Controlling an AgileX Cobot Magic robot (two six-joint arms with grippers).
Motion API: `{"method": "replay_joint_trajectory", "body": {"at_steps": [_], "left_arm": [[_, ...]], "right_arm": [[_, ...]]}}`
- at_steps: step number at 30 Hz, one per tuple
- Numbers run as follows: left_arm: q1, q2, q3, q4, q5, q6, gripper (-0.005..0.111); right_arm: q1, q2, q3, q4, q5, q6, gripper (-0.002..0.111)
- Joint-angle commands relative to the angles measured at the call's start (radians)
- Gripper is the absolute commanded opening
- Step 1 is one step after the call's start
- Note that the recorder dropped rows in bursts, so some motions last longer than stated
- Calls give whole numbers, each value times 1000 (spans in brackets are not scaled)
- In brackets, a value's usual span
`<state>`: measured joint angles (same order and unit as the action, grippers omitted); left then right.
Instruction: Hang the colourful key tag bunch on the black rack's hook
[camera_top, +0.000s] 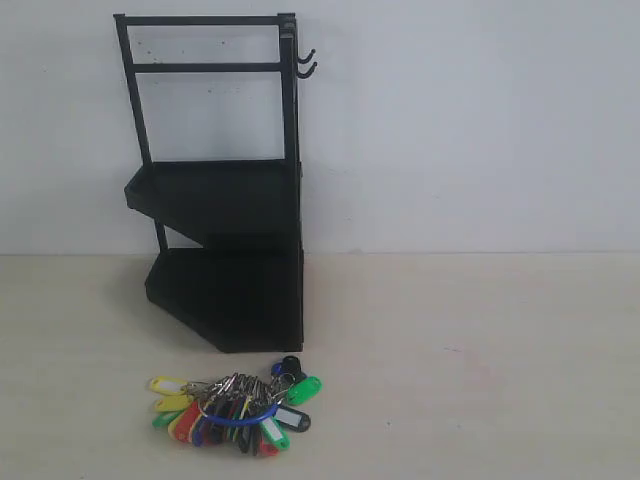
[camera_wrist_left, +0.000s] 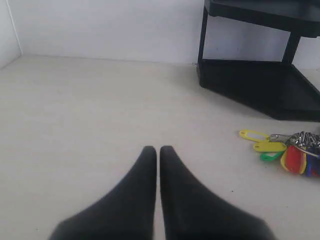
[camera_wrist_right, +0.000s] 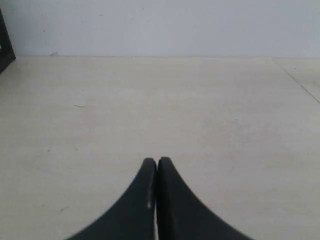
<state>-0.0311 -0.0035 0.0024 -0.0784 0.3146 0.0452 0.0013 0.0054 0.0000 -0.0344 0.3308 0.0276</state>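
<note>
I start with the pale table (camera_top: 480, 350), which runs back to a white wall. The black rack (camera_top: 225, 200) stands on it against that wall, left of centre in the exterior view, with two solid trays below a thin bar frame.

The key tag bunch (camera_top: 235, 410) lies flat on the table just in front of the rack's lower tray, close to it but not touching. Its yellow, green, red and black tags fan out around silver rings. In the left wrist view it sits off to one side of my left gripper (camera_wrist_left: 158, 150), well apart from it. That gripper is clenched with its tips together and holds nothing. My right gripper (camera_wrist_right: 157, 161) is clenched and empty too. Its camera shows only bare table and a sliver of the rack at the edge.

The two small hooks (camera_top: 307, 64) stick out from the rack's top right post, high above the bunch. A blue loop (camera_top: 240, 421) lies across the tags.

I judge the task has not begun, and the step in hand is the reach. Next I would open the nearer left gripper, bring it over the bunch and pinch the loop or a ring, so that the tags hang free for the lift to the hook.
</note>
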Motion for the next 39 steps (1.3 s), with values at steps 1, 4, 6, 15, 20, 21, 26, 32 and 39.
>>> {"method": "replay_joint_trajectory", "body": {"at_steps": [1, 4, 6, 15, 20, 21, 26, 32, 39], "left_arm": [[3, 4, -2, -7, -8, 0, 4], [3, 4, -2, -7, -8, 0, 4], [3, 4, -2, -7, -8, 0, 4], [3, 4, -2, -7, -8, 0, 4], [3, 4, -2, -7, -8, 0, 4], [3, 4, -2, -7, -8, 0, 4], [3, 4, -2, -7, -8, 0, 4], [3, 4, -2, -7, -8, 0, 4], [3, 4, -2, -7, -8, 0, 4]], "right_arm": [[-1, -5, 0, -2, -8, -4, 0], [-1, -5, 0, -2, -8, -4, 0], [-1, -5, 0, -2, -12, -4, 0], [-1, -5, 0, 3, -621, 1, 0], [-1, 52, -216, 34, -399, -54, 0], [-1, 127, -304, 28, -277, -61, 0], [-1, 558, -624, 28, 227, -63, 0], [-1, 790, -660, 28, 63, -61, 0], [-1, 855, -660, 28, -16, -59, 0]]}}
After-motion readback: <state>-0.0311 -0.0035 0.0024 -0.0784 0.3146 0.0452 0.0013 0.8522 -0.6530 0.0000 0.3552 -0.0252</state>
